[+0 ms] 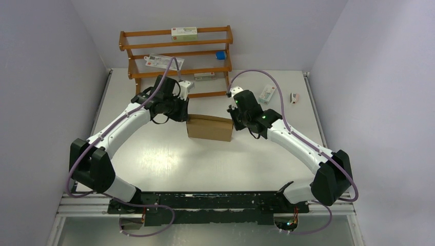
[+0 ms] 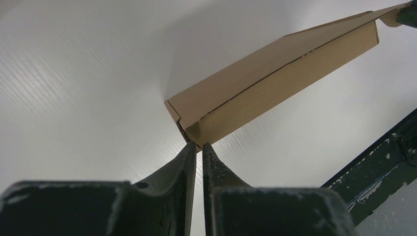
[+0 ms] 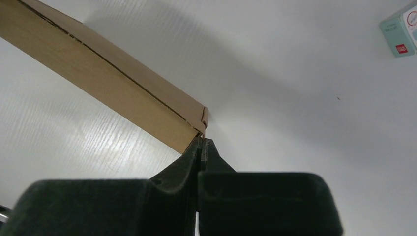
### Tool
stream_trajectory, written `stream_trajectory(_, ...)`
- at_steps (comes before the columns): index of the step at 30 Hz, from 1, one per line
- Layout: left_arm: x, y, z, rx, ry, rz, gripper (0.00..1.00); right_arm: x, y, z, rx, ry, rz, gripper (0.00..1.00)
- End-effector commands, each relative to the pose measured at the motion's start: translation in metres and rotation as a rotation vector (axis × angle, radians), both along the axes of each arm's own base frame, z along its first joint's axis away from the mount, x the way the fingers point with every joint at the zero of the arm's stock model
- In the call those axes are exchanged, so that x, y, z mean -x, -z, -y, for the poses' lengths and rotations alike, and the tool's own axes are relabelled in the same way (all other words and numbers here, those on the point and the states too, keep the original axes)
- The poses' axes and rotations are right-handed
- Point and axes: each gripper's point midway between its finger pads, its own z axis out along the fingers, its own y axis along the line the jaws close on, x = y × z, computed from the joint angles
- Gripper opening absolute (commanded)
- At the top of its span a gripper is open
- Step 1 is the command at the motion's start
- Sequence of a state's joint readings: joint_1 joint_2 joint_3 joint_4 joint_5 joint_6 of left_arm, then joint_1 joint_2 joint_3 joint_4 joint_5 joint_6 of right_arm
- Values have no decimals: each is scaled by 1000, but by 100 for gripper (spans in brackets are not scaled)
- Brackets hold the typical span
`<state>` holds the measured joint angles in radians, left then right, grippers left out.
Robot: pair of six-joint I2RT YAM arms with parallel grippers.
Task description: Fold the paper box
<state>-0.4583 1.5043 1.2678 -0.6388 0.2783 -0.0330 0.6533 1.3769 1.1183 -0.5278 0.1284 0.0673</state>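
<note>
**A:** What takes up the most room?

**B:** The white table (image 1: 205, 164). At its far edge stands a wooden rack (image 1: 128, 48) with three shelves.

**A:** And the paper box?

**B:** The paper box (image 1: 209, 128) is upright near the middle of the table, just in front of the rack and between the two arms. It is plain brown cardboard with its lid down and no print on it.

**A:** How do the tools stand?

**B:** The left tool (image 2: 196, 146) is narrowed to a thin slit, with its tips right at the box's left near corner. The right tool (image 3: 202, 141) has its fingers pressed together at the opposite near corner. I cannot tell whether either one pinches cardboard.

**A:** Any writing?

**B:** A white-and-green carton (image 1: 183, 34) on the top shelf carries a small red mark. A flat printed packet (image 1: 163, 61) leans on the shelf below, with a blue object (image 1: 220, 55) to its right. Another carton (image 1: 268, 93) lies on the table right of the rack. The right wrist view shows a red square logo on it, but the lettering is too small to read. A tiny item (image 1: 294, 97) lies just beyond that.
</note>
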Motion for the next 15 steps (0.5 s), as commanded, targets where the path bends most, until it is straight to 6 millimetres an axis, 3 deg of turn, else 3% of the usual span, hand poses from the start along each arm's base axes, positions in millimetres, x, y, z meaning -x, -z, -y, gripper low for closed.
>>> stream_trajectory(1,3,-9,2,27,-58,10,15,-1,2,-3,-26,57,-28,0)
stream_trajectory(8,-5,-13,-12,-15,-144,48,15,1,1,-2,-29,48,-26,0)
stream_trajectory(15,-2,-12,-8,5,-135,46,9,-2,-3,-7,-64,76,-37,0)
